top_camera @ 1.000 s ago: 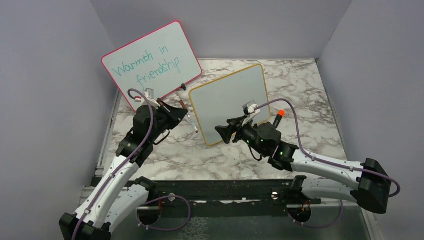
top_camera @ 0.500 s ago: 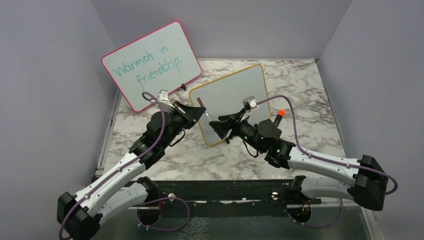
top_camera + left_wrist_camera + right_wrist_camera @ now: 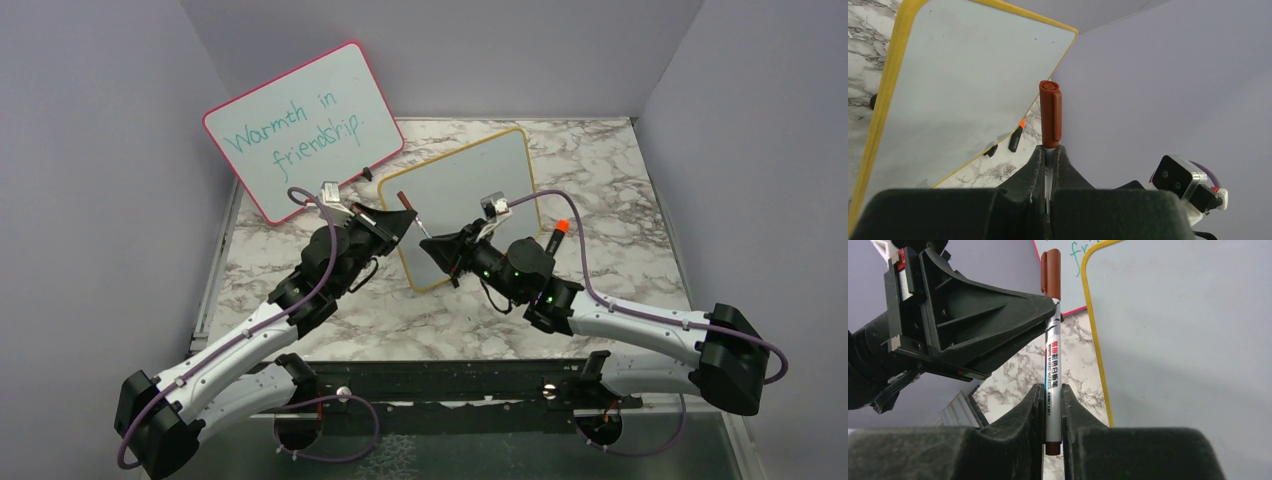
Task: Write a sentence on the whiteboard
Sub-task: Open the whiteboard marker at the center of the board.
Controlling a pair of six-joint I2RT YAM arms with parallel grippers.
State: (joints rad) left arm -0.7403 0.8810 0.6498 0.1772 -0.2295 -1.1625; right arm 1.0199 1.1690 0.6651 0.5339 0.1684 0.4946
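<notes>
The whiteboard with the yellow-orange frame leans upright at mid-table, and its face is blank: no sentence shows on it. A white marker with a red-brown cap hangs in the air just in front of the board's left edge. My left gripper is shut on the marker just below the cap. From the other side, my right gripper is shut on the barrel near its rear end. The two grippers' fingertips nearly meet.
A larger pink-framed board with teal writing leans at the back left. A black marker with an orange cap lies on the marble table right of the whiteboard. Grey walls close off the left, back and right.
My left arm carried the marker right and upward to the whiteboard's left edge. My right gripper moved left to meet it and closed on the barrel.
</notes>
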